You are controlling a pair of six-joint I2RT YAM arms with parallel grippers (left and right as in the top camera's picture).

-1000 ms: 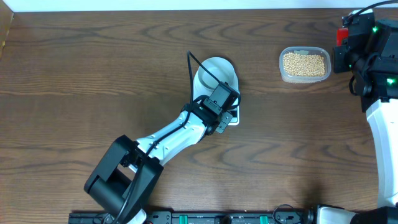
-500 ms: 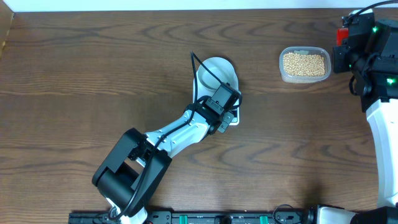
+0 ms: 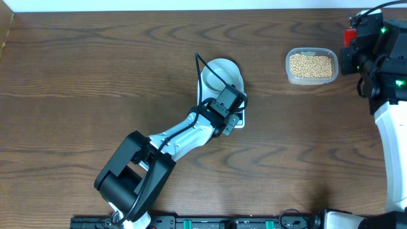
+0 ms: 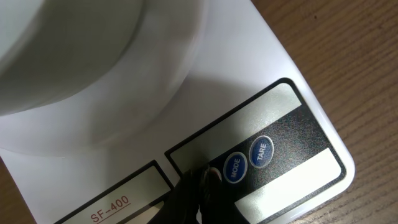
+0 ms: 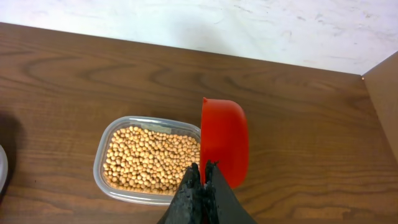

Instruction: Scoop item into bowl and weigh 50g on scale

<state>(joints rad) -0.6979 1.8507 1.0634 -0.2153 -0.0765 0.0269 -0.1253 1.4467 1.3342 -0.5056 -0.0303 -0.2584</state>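
The white scale (image 4: pixel 249 74) fills the left wrist view, with the white bowl (image 4: pixel 93 50) standing on it. My left gripper (image 4: pixel 202 179) is shut, its tips resting on the scale's dark panel just left of the blue MODE button (image 4: pixel 234 168). From overhead, the bowl (image 3: pixel 222 73) sits mid-table on the scale (image 3: pixel 240 122). My right gripper (image 5: pixel 203 168) is shut on the handle of a red scoop (image 5: pixel 224 140), held above the table just right of the tan beans (image 5: pixel 152 158). No beans show in the scoop or the bowl.
The beans lie in a clear plastic tub (image 3: pixel 289 76) at the back right, near the right arm (image 3: pixel 381 70). A blue TARE button (image 4: pixel 261 152) sits beside MODE. The table's back edge and a side wall (image 5: pixel 382 93) are close to the scoop.
The left arm's rear links swung slightly right early on, while its gripper came down a little onto the scale's panel. The right arm and scoop have not moved.
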